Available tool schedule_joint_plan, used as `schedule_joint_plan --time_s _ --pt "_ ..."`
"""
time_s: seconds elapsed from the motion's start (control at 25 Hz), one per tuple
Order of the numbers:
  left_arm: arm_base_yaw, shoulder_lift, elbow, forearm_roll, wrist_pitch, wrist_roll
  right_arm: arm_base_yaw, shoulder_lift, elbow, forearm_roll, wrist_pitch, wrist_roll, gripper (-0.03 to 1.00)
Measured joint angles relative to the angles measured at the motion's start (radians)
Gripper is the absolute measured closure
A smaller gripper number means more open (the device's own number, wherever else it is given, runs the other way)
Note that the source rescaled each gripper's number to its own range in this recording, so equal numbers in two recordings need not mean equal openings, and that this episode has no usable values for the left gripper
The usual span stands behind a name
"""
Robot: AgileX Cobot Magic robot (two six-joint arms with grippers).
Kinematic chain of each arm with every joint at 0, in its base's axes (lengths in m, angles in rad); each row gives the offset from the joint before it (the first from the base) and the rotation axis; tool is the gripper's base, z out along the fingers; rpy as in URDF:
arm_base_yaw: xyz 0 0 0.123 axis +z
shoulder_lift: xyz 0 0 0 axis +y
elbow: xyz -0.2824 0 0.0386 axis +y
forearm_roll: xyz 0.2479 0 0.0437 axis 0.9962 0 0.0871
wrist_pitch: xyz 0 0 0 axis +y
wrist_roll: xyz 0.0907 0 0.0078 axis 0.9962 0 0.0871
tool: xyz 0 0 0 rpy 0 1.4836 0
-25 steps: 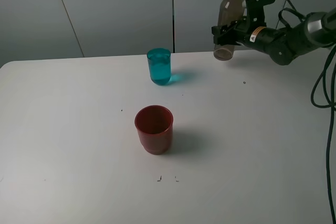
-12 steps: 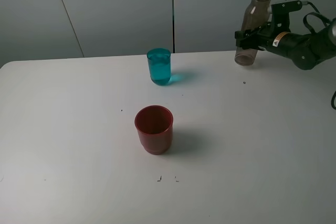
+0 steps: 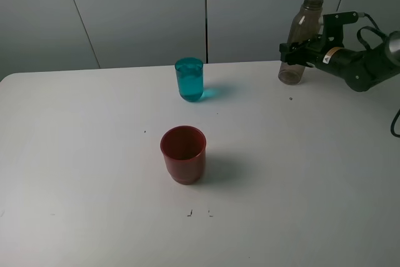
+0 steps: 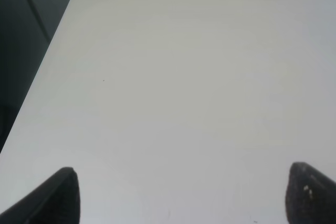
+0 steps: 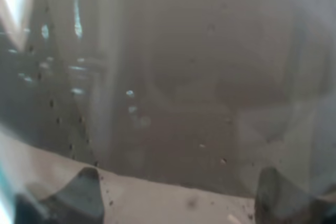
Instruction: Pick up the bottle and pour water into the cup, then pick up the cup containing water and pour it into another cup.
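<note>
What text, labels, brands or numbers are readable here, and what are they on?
Nothing is legible.
Sticker on the right arm: too small to read.
Bottle, teal cup, red cup: no print visible.

Setting: robot manipulation lab, bench test station.

Evidence: a plain white counter [image 3: 300, 173] (matte, bare apart from a few small dark marks [image 3: 189, 213]) is backed by flat grey wall panels [image 3: 137, 10] with straight vertical seams. A black jointed robot arm [image 3: 362, 67] with a yellow-and-white label [image 3: 327, 50] and a loose black cable [image 3: 394, 122] reaches over the counter's far right corner. Its right tool [image 3: 292, 48] is clamped on a tall, smoky grey-brown see-through plastic bottle [image 3: 291, 72].
</note>
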Motion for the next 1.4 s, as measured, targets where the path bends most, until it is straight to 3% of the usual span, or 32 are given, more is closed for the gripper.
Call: schedule_joint_plan --time_s 0.44,0.48,0.6,0.64,0.68,0.92,1.4 --pt "0.000 0.000 0.000 0.000 0.000 0.000 0.000 0.000 0.000 -0.004 0.000 -0.002 0.93" --pt "0.000 0.000 0.000 0.000 0.000 0.000 0.000 0.000 0.000 -0.004 0.000 -0.002 0.82" --pt "0.000 0.000 0.000 0.000 0.000 0.000 0.000 0.000 0.000 -0.010 0.002 -0.002 0.20" --pt "0.000 0.000 0.000 0.000 0.000 0.000 0.000 0.000 0.000 -0.012 0.006 -0.002 0.07" --pt "0.000 0.000 0.000 0.000 0.000 0.000 0.000 0.000 0.000 -0.020 0.014 -0.002 0.01" --pt "0.000 0.000 0.000 0.000 0.000 0.000 0.000 -0.024 0.020 -0.057 0.057 0.000 -0.03" --pt "0.000 0.000 0.000 0.000 0.000 0.002 0.000 -0.199 0.210 -0.083 0.207 0.000 -0.03"
